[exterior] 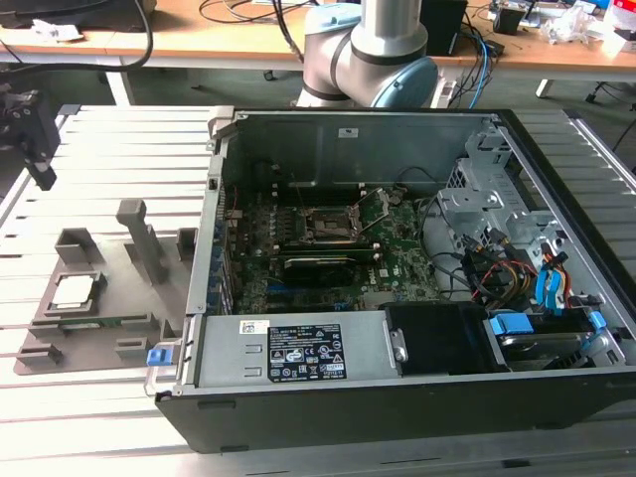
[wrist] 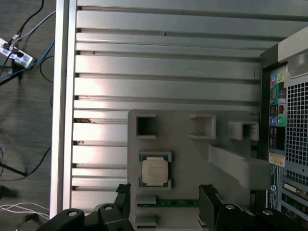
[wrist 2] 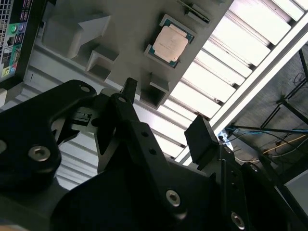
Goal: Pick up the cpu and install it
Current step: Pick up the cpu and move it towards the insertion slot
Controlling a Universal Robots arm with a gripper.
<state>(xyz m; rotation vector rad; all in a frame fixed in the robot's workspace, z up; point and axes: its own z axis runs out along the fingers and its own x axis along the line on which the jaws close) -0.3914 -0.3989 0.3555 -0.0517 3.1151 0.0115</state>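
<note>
Hovering tool [wrist: 164, 196], fingers [wrist: 208, 202] spread, above cpu [wrist: 154, 172] seated in grey holder [wrist: 192, 156].

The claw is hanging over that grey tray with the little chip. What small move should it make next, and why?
Likely straight down toward the cpu. The claw is open and empty, above the grey holder, and in the first wrist view the cpu lies flat there, untouched, roughly in line with the claw's opening.
</note>
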